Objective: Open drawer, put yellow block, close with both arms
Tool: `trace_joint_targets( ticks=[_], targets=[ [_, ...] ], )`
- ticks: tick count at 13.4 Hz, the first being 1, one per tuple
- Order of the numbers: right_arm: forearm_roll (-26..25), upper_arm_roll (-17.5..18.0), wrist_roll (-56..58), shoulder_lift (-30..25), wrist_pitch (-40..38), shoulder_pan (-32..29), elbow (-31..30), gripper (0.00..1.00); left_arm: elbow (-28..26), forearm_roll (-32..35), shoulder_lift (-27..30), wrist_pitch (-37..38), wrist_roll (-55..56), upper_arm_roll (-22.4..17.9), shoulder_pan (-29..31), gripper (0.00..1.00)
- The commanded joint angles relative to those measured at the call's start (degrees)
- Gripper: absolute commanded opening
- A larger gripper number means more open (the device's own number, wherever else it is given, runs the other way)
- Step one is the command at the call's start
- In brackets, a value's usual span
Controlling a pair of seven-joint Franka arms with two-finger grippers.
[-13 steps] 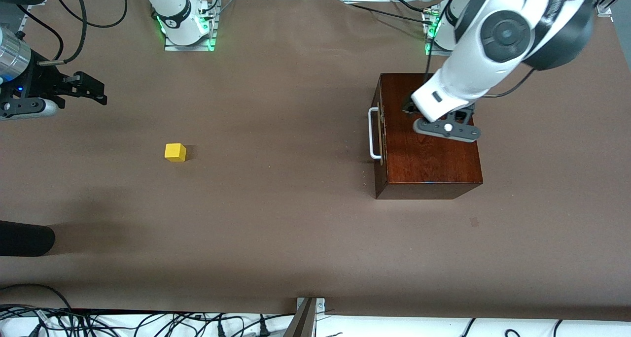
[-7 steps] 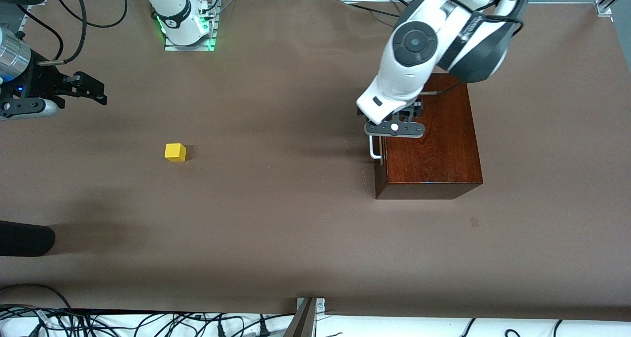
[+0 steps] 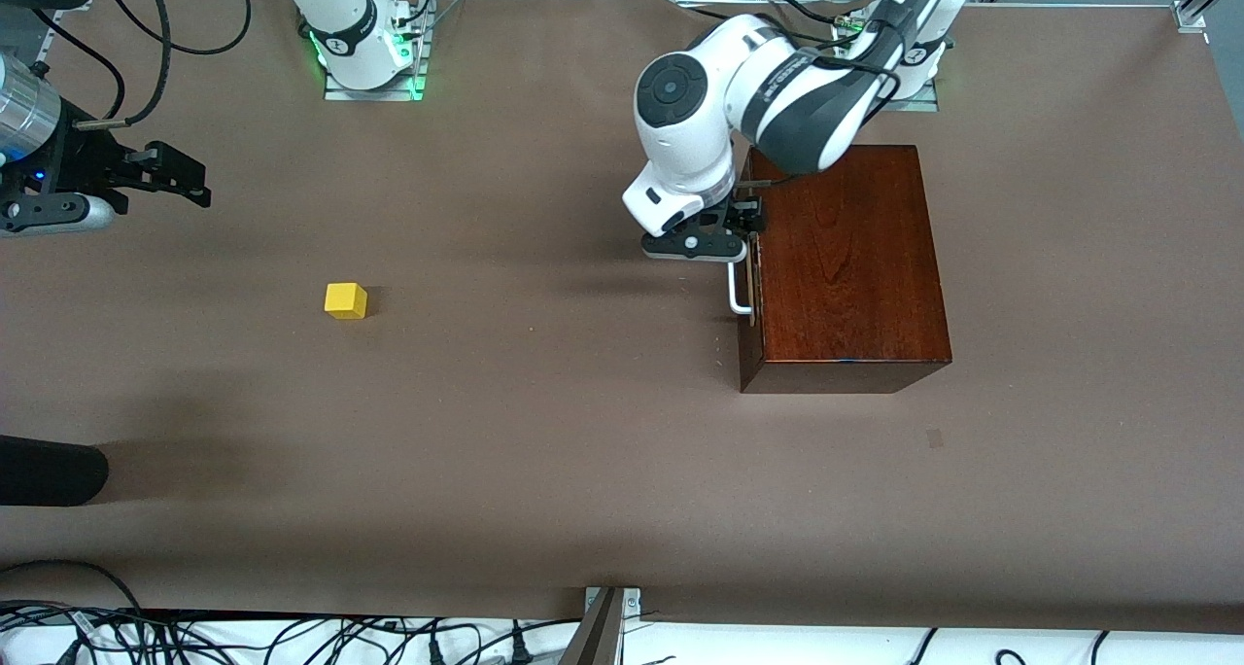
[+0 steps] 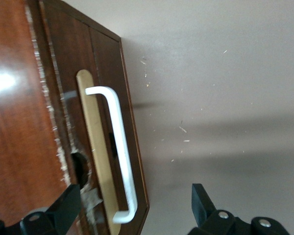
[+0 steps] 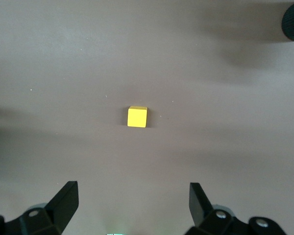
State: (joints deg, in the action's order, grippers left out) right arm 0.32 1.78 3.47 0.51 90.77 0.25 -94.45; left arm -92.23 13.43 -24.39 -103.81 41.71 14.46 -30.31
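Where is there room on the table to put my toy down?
Lots of bare table lies between the yellow block and the wooden box. It is crowded by the drawer's handle, where the left gripper hovers, open.

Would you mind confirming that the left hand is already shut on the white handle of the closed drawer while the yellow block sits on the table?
Not quite: the left hand is open and only hovers over the white handle, not gripping it, as the left wrist view shows. The drawer is closed and the yellow block sits on the table.
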Motion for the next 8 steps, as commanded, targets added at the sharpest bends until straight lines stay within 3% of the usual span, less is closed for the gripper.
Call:
trace_joint_targets(
  ticks=[1,4,8],
  targets=[
    [-0.67,0.24,0.31,0.46,-1.03,-0.33,1.29,1.00,-3.12,1.69,0.49,-1.84,2.05,-0.40,-0.01,1.00],
    [-0.85,0.24,0.31,0.46,-0.25,-0.16,1.55,1.00,-6.99,1.86,0.66,-5.77,3.02,-0.40,0.25,1.00],
    [-0.06,0.24,0.14,1.25,0.37,-0.07,2.95,1.00,-7.70,1.86,-0.39,-7.90,3.03,-0.48,0.34,1.00]
  ],
)
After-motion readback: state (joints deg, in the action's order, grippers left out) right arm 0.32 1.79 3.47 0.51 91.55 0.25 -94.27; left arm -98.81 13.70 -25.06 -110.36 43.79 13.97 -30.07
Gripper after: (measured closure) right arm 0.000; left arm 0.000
